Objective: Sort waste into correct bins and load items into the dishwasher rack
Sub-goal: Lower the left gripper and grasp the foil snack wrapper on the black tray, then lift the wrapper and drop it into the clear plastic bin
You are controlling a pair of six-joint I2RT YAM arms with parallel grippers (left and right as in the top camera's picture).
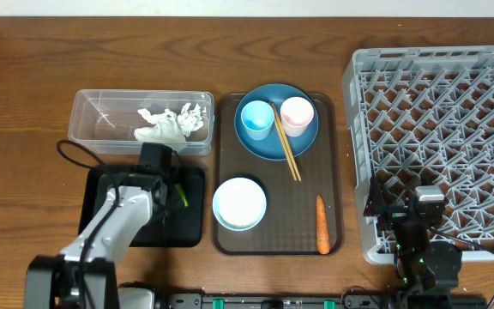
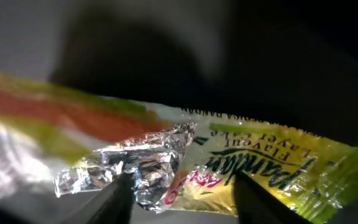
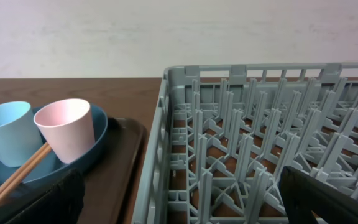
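Rack [image 1: 436, 146]: right end of worktop [image 1: 24, 86], no dish in any slot I can see. Loading not yet begun.

Right pincer [image 3: 179, 186]: parked over the rack's near left corner, fingers spread wide, nothing in them.

Brown serving tray [image 1: 230, 167]: middle of worktop, carrying every item to be loaded.
- Plate [image 1: 260, 148] at its far end.
- Blue cup [image 1: 256, 120] and pink cup [image 1: 297, 115] upright on the plate, side by side.
- Chopsticks [image 1: 286, 142] laid across the plate between the cups, tips running toward the near edge.
- Bowl [image 1: 239, 203] at near left; pale inside, rice too fine to make out.
- Carrot [image 1: 322, 225] at near right, not yet binned.

Clear tub [image 1: 93, 129]: far left, napkins [image 1: 171, 123] crumpled inside. That part looks done.

Black tray [image 1: 191, 215]: just in front of the tub, left arm over it.

Wrapper [image 2: 229, 168]: lying on the black tray, directly ahead of the left pincer [image 2: 182, 180]. Fingers stand apart, not clamped on the foil.

Judgement: paper sorted; foil, carrot and all dishes remain.
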